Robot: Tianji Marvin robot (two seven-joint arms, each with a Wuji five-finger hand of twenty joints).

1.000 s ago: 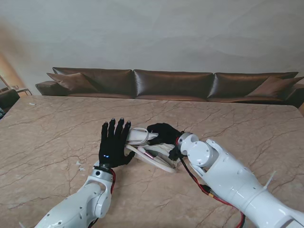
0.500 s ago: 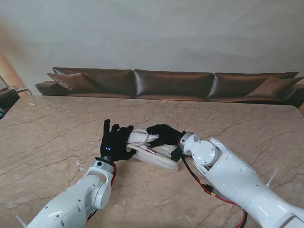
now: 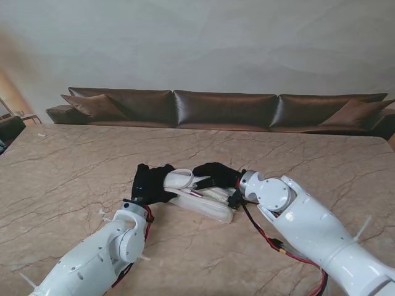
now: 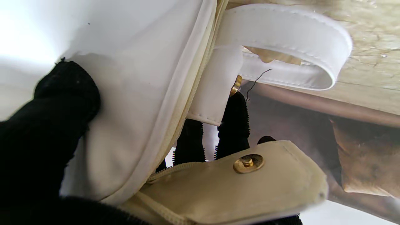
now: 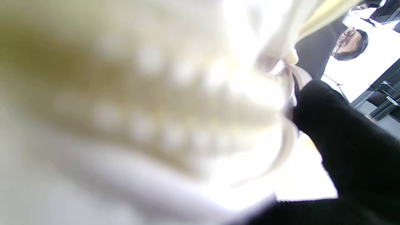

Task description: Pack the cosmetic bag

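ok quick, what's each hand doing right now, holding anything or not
Left hand: closed on the left end of the white bag.
Right hand: closed on the bag's top edge.

The right wrist view is almost all blur: the white bag (image 5: 131,118) fills it, out of focus. From the stand, both gloved hands are on either side of the bag's (image 3: 203,200) middle, so the white strap and a pink item there can be made out.
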